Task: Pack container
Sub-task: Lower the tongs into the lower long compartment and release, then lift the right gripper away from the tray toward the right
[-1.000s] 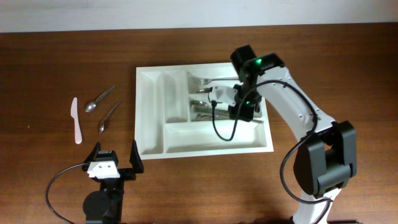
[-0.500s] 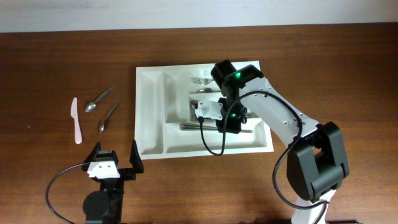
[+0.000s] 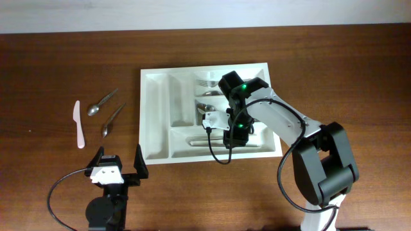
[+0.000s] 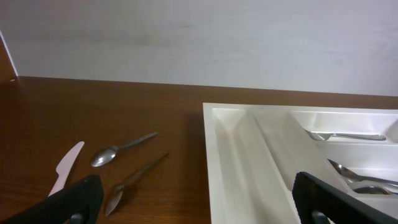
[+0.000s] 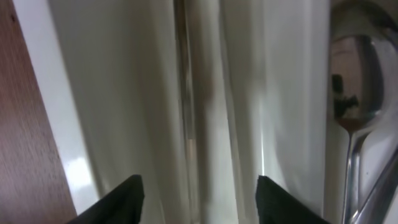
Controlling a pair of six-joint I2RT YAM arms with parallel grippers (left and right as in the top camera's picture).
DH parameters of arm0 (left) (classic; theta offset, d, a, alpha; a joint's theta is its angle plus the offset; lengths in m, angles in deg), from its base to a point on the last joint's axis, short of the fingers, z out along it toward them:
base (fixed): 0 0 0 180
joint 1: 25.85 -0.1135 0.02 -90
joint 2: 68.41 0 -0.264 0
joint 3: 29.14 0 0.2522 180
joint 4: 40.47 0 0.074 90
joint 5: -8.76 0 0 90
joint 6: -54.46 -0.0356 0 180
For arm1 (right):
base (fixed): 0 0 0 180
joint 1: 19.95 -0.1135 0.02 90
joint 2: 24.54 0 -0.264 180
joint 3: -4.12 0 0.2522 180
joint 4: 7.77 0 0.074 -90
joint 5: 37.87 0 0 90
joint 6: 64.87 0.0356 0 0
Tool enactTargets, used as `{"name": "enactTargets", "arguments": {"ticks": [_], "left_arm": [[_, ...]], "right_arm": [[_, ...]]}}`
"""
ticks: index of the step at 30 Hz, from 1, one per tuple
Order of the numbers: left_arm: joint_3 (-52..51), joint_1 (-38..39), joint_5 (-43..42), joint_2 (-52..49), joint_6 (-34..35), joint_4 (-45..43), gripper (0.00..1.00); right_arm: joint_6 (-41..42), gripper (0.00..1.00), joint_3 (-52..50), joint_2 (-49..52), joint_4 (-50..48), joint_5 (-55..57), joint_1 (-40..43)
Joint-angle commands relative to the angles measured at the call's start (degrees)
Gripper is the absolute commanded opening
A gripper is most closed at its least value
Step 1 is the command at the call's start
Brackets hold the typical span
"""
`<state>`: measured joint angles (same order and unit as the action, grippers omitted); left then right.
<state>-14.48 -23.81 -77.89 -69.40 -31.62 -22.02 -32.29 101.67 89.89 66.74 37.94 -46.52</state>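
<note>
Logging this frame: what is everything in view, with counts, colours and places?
tray: 1, white, table centre
fork: 1, silver, tray's far long compartment
spoons: silver, middle long compartment, count unclear, partly hidden
utensil: 1, silver, near long compartment
loose spoons: 2, silver, table left of tray
knife: 1, white, far left
table: 1, brown
left gripper: 1, black, open, near edge
right gripper: 1, black, open, above utensil

A brown wooden worktop point(image 3: 334, 64) is shown. The white container point(image 3: 154, 115) is set on it. A spoon point(image 3: 102, 102), a second spoon point(image 3: 113, 120) and a white knife point(image 3: 79, 126) are laid to the container's left.
</note>
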Motion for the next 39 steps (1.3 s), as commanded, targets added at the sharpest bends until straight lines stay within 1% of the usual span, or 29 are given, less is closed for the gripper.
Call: {"name": "enactTargets", "arguments": {"ticks": [1, 3, 5, 7, 8, 9, 11, 14, 15, 16, 18, 19, 25, 39], "left_arm": [[-0.3, -0.4, -0.6, 0.2, -0.1, -0.1, 0.99], [-0.3, -0.4, -0.6, 0.2, -0.1, -0.1, 0.99], [-0.3, -0.4, -0.6, 0.2, -0.1, -0.1, 0.99], [-0.3, -0.4, -0.6, 0.2, -0.1, -0.1, 0.99], [-0.3, -0.4, -0.6, 0.2, -0.1, -0.1, 0.99], [-0.3, -0.4, -0.6, 0.2, -0.1, -0.1, 0.99], [-0.3, -0.4, -0.6, 0.2, -0.1, -0.1, 0.99], [-0.3, -0.4, -0.6, 0.2, -0.1, -0.1, 0.99], [-0.3, -0.4, -0.6, 0.2, -0.1, -0.1, 0.99], [-0.3, -0.4, -0.6, 0.2, -0.1, -0.1, 0.99], [-0.3, -0.4, -0.6, 0.2, -0.1, -0.2, 0.99], [-0.3, -0.4, -0.6, 0.2, -0.1, -0.5, 0.99], [-0.3, -0.3, -0.6, 0.2, -0.1, -0.1, 0.99], [-0.3, -0.3, -0.6, 0.2, -0.1, -0.1, 0.99]], "right_arm": [[4.3, 0.64, 6.0, 0.0, -0.1, 1.0, 0.0], [8.9, 0.66, 11.6, -0.1, -0.1, 4.3, 0.4], [14.8, 0.69, 18.2, -0.1, -0.2, 9.9, 1.3], [20.4, 0.77, 24.2, -0.1, -0.1, 15.3, 2.8], [24.7, 0.81, 28.0, -0.1, -0.1, 18.2, 4.1], [27.2, 0.82, 29.9, -0.1, -0.1, 19.3, 5.0], [36.1, 0.84, 35.4, -0.1, 0.2, 20.8, 9.1], [42.9, 0.84, 38.7, -0.1, 1.4, 20.9, 15.0], [44.0, 0.85, 39.1, -0.1, 1.5, 20.9, 16.6], [45.2, 0.87, 39.2, -0.1, 1.6, 20.9, 18.6], [48.0, 0.95, 39.2, -0.1, 1.6, 20.6, 22.3], [48.3, 1.0, 39.2, -0.1, 1.6, 20.2, 24.1], [48.3, 0.99, 39.2, -0.1, 1.6, 20.2, 28.5], [48.3, 0.99, 39.2, -0.1, 1.6, 20.2, 28.7]]}}
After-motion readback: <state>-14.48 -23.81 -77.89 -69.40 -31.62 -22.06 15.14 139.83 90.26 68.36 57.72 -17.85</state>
